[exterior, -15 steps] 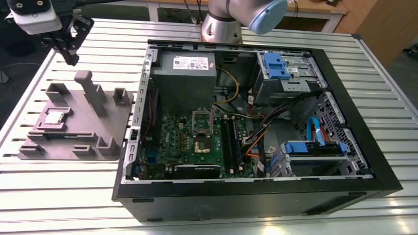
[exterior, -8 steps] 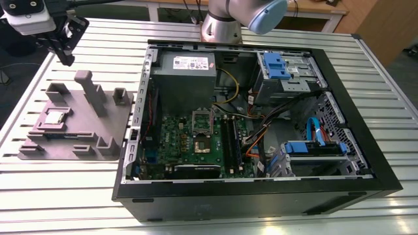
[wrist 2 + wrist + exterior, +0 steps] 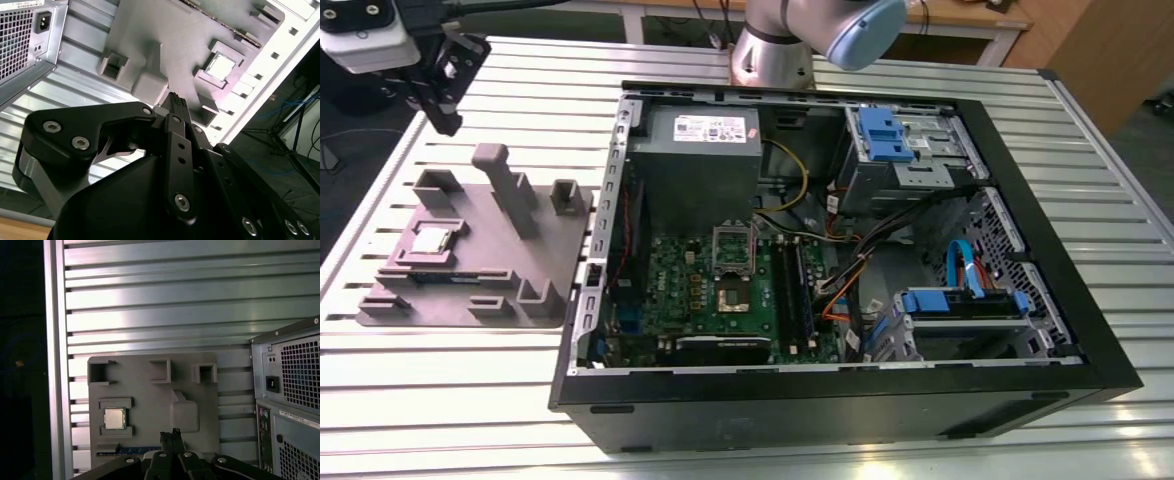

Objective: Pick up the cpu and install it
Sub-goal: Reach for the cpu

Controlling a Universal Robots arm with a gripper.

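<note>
The cpu (image 3: 434,240) is a small silver square lying flat in a recess of the grey plastic tray (image 3: 480,250), at the exterior view's left. Both wrist views show it too, the cpu (image 3: 220,66) (image 3: 114,418) in its tray (image 3: 165,30) (image 3: 150,405). My gripper (image 3: 447,122) hangs high above the table beyond the tray's far end, well apart from the chip. Its black fingertips (image 3: 175,100) (image 3: 172,434) are shut together with nothing between them. The dark square socket (image 3: 734,288) sits on the green motherboard inside the open computer case.
The open black case (image 3: 841,400) lies on the slatted metal table (image 3: 454,400), with a power supply (image 3: 700,135), blue drive bays (image 3: 894,135) and cables inside. Upright blocks (image 3: 500,185) rise from the tray. The arm's base (image 3: 774,50) stands behind the case.
</note>
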